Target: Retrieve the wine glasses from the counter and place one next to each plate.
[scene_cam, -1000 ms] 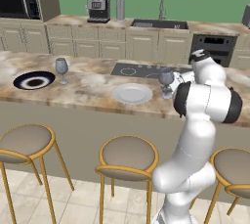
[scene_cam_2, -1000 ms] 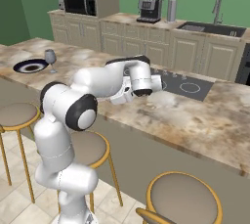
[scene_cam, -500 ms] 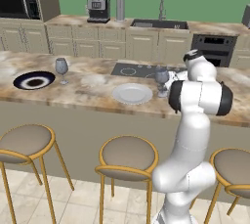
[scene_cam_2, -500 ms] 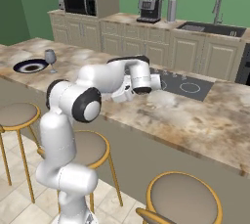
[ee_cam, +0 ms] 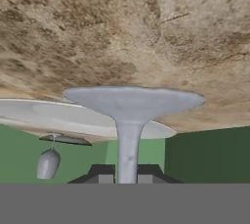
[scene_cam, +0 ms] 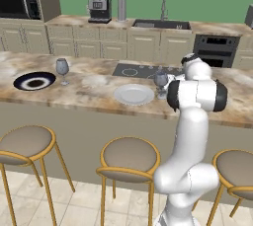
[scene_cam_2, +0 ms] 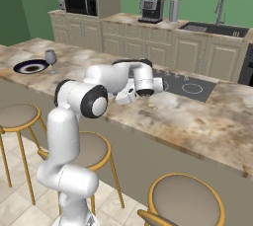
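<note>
One grey-blue wine glass (scene_cam: 160, 79) stands just right of the pale grey-white plate (scene_cam: 133, 94) on the long marbled island top. My gripper (ee_cam: 127, 174) is shut on its thin stem (ee_cam: 128, 145). The hand view is upside down: the glass's round foot (ee_cam: 133, 100) rests against the stone, with the plate's rim (ee_cam: 73, 118) beside it. In the right base view my hand (scene_cam_2: 129, 94) hides this glass. The second wine glass (scene_cam: 62, 66) stands upright right of the black plate with the white ring (scene_cam: 34, 81), far to the left, also seen as glass (scene_cam_2: 51, 57) and plate (scene_cam_2: 30, 66).
A dark cooktop (scene_cam: 141, 70) lies in the island top just behind the pale plate. Three round stools (scene_cam: 129, 156) stand along the island's near side. The back counter carries a coffee machine (scene_cam: 99, 10) and a sink (scene_cam: 160, 23).
My hand has carried the wine glass leftwards and slightly down, from beside the cooktop to close by the pale plate's right edge. The other glass and both plates have stayed put.
</note>
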{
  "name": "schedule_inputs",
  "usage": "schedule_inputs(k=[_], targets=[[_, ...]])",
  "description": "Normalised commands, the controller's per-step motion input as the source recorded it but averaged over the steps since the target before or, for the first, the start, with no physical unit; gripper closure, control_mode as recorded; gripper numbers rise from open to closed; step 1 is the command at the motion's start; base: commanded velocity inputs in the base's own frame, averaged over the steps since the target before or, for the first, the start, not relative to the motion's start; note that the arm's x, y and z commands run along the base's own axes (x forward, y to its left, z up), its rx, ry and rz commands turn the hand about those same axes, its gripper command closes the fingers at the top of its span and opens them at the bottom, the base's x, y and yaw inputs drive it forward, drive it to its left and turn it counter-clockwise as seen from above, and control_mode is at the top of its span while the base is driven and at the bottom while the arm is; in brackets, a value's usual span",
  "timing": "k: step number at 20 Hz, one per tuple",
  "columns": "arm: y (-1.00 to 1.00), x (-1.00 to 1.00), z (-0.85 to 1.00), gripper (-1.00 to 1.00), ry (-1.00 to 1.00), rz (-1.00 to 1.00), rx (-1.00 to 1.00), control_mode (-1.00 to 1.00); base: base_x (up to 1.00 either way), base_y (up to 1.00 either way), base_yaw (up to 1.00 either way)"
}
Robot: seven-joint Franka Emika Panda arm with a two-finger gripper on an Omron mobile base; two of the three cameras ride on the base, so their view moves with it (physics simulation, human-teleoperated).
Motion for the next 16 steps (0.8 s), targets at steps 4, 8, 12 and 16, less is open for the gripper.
schedule_inputs(k=[4, 8, 12, 16], targets=[[0.00, 0.22, -0.26, 1.00, 0.00, 0.00, 0.00, -1.00, 0.00, 0.00, 0.00], [0.00, 0.23, -0.20, 1.00, 0.00, 0.00, 0.00, -1.00, 0.00, 0.00, 0.00], [0.00, 0.21, -0.21, 1.00, 0.00, 0.00, 0.00, -1.00, 0.00, 0.00, 0.00], [0.00, 0.00, -0.17, 1.00, -0.01, 0.00, 0.00, -1.00, 0.00, 0.00, 0.00]])
